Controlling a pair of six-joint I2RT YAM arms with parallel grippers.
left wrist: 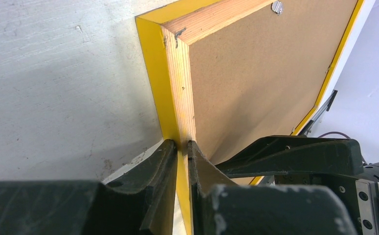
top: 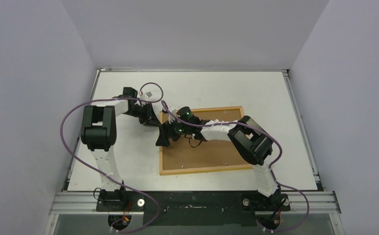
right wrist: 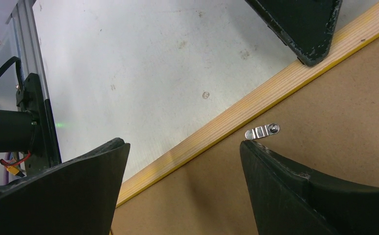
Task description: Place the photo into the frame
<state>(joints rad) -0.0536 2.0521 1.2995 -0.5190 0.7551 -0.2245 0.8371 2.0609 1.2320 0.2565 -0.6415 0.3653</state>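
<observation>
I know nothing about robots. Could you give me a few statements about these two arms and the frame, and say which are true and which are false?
1. The left gripper is pinched shut on the edge of the frame. True.
2. The right gripper is gripping the frame as well. False: its jaws stand wide open with nothing between them, above the frame's wooden rail.
3. The frame lies on the table with its yellow front facing up. False: its wood-coloured back faces up, with the brown backing panel showing.
4. A small metal clip sits on the backing panel next to the rail, close to one right fingertip. True.
</observation>
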